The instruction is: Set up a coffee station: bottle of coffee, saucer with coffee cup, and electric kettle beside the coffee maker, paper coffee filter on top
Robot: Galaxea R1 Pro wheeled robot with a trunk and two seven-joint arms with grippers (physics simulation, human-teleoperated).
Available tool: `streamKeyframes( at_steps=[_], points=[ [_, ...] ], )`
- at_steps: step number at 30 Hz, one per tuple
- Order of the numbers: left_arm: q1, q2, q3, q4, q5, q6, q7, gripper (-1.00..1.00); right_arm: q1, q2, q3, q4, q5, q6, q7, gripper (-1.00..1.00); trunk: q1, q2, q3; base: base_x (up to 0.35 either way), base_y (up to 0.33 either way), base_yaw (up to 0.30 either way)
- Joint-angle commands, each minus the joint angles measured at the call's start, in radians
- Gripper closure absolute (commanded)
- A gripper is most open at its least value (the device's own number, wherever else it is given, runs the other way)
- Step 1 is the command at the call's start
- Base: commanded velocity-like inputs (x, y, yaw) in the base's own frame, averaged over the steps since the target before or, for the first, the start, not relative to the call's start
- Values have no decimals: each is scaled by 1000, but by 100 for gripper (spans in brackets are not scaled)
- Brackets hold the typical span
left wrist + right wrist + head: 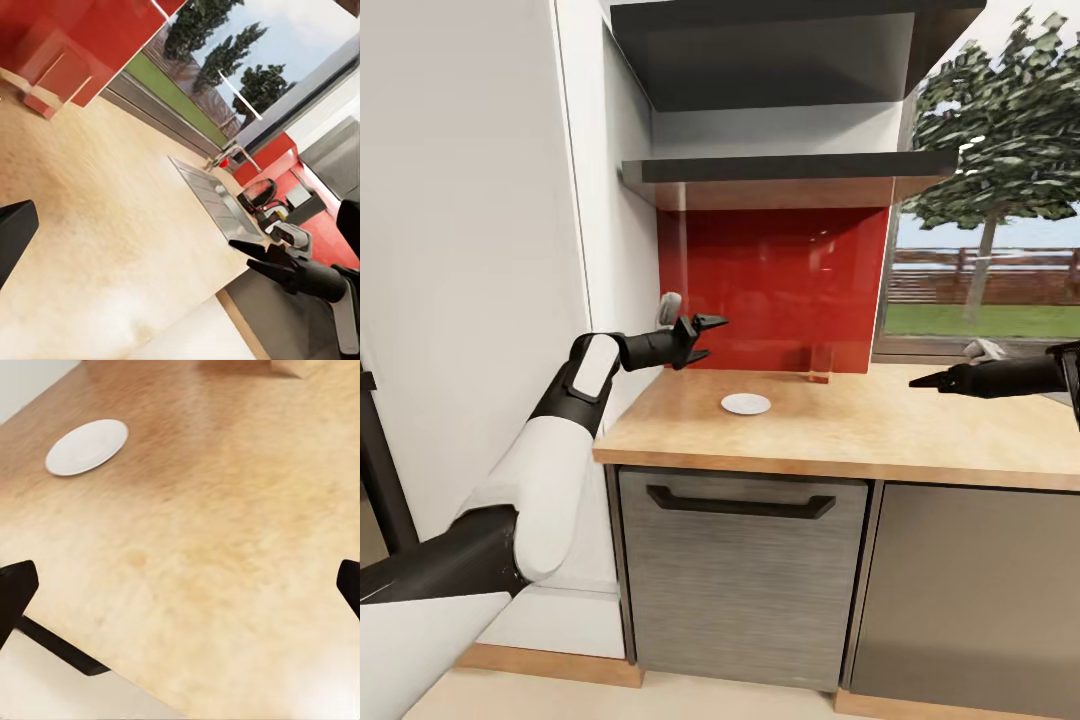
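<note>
A small white saucer [745, 404] [87, 446] lies flat on the light wood kitchen countertop [880, 425], near its left end. My left gripper [703, 338] hovers open above the counter's back left corner, left of the saucer, holding nothing. My right gripper [916, 381] [180, 585] hangs open over the counter to the saucer's right, also with nothing in it. The dark grey kitchen shelf [790, 166] runs above the red backsplash, its top hidden from below. In the left wrist view the electric kettle [259, 195] stands beyond the sink [214, 199].
A white wall [470, 250] closes the counter's left end. A clear glass-like object [820, 362] stands against the red backsplash [780, 280]. A window [990, 250] lies at the back right. A dishwasher front with a black handle [740, 503] sits under the counter.
</note>
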Motion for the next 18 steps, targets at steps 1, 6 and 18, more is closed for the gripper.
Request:
streamKeyframes(
  at_steps=[1, 6, 18],
  points=[
    [-1, -1, 8, 1, -7, 7, -6, -100, -1, 2, -3, 0, 10, 13, 10, -100, 0, -1, -1, 0, 0, 0],
    [-2, -1, 13, 39, -6, -14, -7, -100, 2, 41, -10, 17, 9, 50, 10, -100, 0, -1, -1, 47, 0, 0],
    [-2, -1, 11, 152, -6, -77, -8, -100, 7, 144, -55, 213, -179, 52, 7, -100, 0, -1, -1, 129, -85, 0]
  ],
)
